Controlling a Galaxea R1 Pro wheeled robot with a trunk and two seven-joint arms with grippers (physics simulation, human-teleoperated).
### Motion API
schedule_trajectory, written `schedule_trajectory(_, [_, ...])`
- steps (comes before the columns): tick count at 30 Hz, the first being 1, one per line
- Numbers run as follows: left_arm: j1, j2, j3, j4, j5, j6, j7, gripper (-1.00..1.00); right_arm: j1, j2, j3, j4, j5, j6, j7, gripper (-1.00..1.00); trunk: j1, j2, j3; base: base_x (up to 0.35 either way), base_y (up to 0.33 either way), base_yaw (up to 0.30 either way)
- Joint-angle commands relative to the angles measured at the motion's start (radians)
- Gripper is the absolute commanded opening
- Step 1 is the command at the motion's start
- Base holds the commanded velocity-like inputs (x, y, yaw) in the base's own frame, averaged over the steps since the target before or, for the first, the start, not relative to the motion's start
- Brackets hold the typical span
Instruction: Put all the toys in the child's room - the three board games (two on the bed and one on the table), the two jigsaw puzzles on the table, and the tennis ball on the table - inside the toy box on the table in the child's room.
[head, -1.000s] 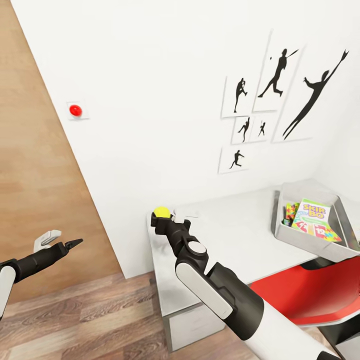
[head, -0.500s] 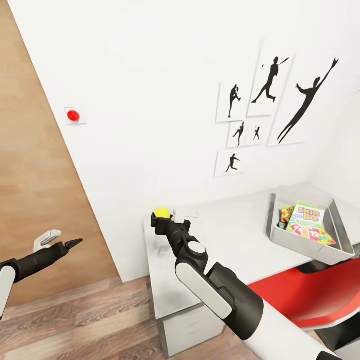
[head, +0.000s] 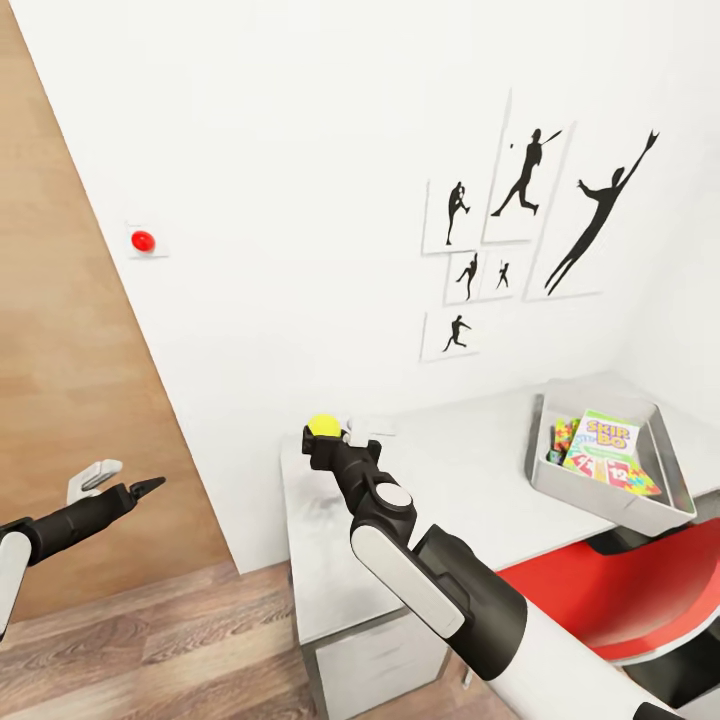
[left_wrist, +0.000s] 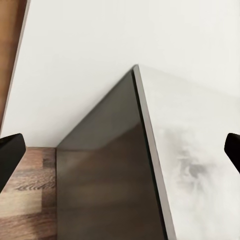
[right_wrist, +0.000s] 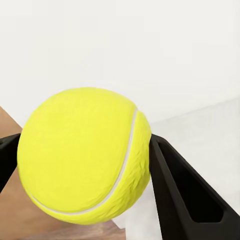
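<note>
In the head view my right gripper is held up over the far-left corner of the pale table, shut on the yellow tennis ball. The right wrist view shows the tennis ball pinched between two black fingers. The grey toy box stands at the table's right end, far from the ball. In it lie a green lettered board game and a multicoloured jigsaw puzzle. My left gripper hangs open and empty out to the left, over the floor. The bed is out of view.
A red chair is tucked under the table below the toy box. Black athlete posters and a red button are on the white wall. A wooden panel stands at left. The left wrist view looks at the table's corner and dark side.
The whole picture has slid left, so the camera has turned right; the toy box and posters sit further left. Both arms keep their pose, with the ball still held.
</note>
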Motion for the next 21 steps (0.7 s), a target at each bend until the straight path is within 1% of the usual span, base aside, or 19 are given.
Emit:
schedule_trajectory(1, [-0.001,0.000,0.002,0.000,0.000,0.006,-0.003,1.00,-0.001,0.000,0.001,-0.001,-0.007,0.001,-0.005,-1.00,0.001,-0.002,-0.001,0.000,-0.001,0.000])
schedule_trajectory(6, [-0.001,0.000,0.002,0.000,0.000,0.006,-0.003,1.00,-0.001,0.000,0.001,0.004,-0.007,0.001,-0.005,-1.00,0.001,-0.002,0.008,0.006,-0.022,0.000])
schedule_trajectory(12, [-0.001,0.000,0.002,0.000,0.000,0.006,-0.003,1.00,-0.001,0.000,0.001,0.008,-0.007,0.001,-0.005,-1.00,0.001,-0.002,0.018,0.063,-0.190,0.000])
schedule_trajectory(18, [-0.001,0.000,0.002,0.000,0.000,0.006,-0.002,1.00,-0.001,0.000,0.001,0.008,-0.007,0.001,-0.005,-1.00,0.001,-0.002,0.027,0.019,-0.050,0.000])
schedule_trajectory(21, [-0.001,0.000,0.002,0.000,0.000,0.006,-0.003,1.00,-0.001,0.000,0.001,0.008,-0.007,0.001,-0.005,-1.00,0.001,-0.002,0.032,0.003,-0.150,0.000])
